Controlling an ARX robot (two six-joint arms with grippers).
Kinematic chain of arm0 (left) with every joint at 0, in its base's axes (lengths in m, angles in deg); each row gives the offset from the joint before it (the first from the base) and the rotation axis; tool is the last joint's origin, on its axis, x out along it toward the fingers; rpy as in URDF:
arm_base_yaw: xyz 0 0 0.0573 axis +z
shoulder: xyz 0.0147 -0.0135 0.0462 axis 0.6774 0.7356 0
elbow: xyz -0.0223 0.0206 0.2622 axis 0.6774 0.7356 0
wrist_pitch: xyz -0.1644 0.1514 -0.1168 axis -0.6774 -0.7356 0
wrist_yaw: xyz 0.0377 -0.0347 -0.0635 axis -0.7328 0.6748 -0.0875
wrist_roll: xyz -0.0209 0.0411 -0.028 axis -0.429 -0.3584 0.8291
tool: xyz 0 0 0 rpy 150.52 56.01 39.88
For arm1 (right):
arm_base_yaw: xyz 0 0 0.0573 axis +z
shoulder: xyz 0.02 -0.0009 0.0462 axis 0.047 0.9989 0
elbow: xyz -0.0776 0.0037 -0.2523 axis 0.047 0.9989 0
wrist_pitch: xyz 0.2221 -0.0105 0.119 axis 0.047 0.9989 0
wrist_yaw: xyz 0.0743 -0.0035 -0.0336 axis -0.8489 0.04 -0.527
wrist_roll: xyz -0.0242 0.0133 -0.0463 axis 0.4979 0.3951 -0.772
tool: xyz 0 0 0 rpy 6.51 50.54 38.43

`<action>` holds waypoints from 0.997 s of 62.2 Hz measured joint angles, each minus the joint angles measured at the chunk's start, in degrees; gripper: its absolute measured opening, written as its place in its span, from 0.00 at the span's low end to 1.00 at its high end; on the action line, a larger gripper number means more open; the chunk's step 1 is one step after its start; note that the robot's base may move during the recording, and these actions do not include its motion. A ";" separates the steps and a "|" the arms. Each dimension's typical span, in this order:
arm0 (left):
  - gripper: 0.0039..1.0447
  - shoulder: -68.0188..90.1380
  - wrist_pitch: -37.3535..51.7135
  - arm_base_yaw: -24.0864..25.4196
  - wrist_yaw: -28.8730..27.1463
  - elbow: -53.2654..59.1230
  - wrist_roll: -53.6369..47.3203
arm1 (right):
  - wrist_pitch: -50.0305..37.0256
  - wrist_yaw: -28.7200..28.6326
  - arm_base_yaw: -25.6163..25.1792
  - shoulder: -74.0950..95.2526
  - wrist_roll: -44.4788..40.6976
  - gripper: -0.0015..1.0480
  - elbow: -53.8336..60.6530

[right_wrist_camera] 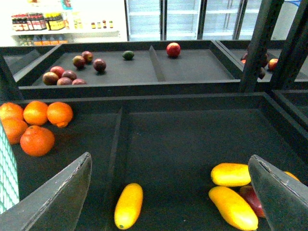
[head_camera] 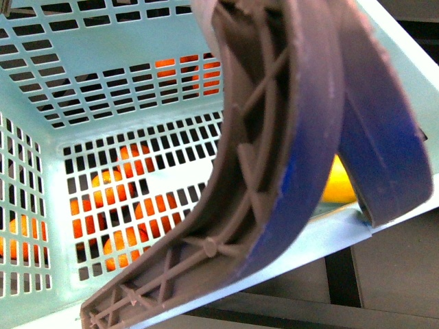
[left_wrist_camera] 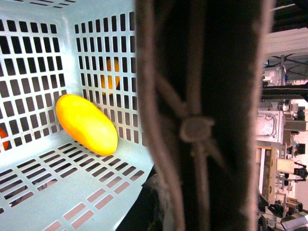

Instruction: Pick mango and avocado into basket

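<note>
The light teal basket (head_camera: 103, 75) fills the front view, and its brown ribbed handle (head_camera: 274, 137) crosses close to the camera. One yellow mango (left_wrist_camera: 86, 124) lies on the slotted basket floor against a wall. My left gripper is shut on the basket handle (left_wrist_camera: 202, 115), which hides its fingers. My right gripper (right_wrist_camera: 168, 202) hangs open over a dark bin. Three more mangoes (right_wrist_camera: 129, 205) (right_wrist_camera: 231, 174) (right_wrist_camera: 233, 208) lie there between its fingers. A small dark green avocado (right_wrist_camera: 128, 55) sits in a far bin.
Oranges (right_wrist_camera: 38, 125) lie in the neighbouring bin beside the basket's teal wall (right_wrist_camera: 7, 178). Dark red fruits (right_wrist_camera: 72, 72) and a red apple (right_wrist_camera: 173, 49) rest in the far bins. Raised dividers (right_wrist_camera: 118, 139) separate the bins. Black posts (right_wrist_camera: 260, 43) stand at the right.
</note>
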 joint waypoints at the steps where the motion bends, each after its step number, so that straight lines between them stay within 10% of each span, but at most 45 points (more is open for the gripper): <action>1: 0.03 0.00 0.00 0.00 0.00 0.00 0.00 | 0.00 0.02 0.00 0.00 0.00 0.91 0.00; 62: 0.03 0.04 0.00 -0.11 -0.20 -0.04 -0.20 | 0.09 -0.17 -0.13 -0.04 0.00 0.92 0.17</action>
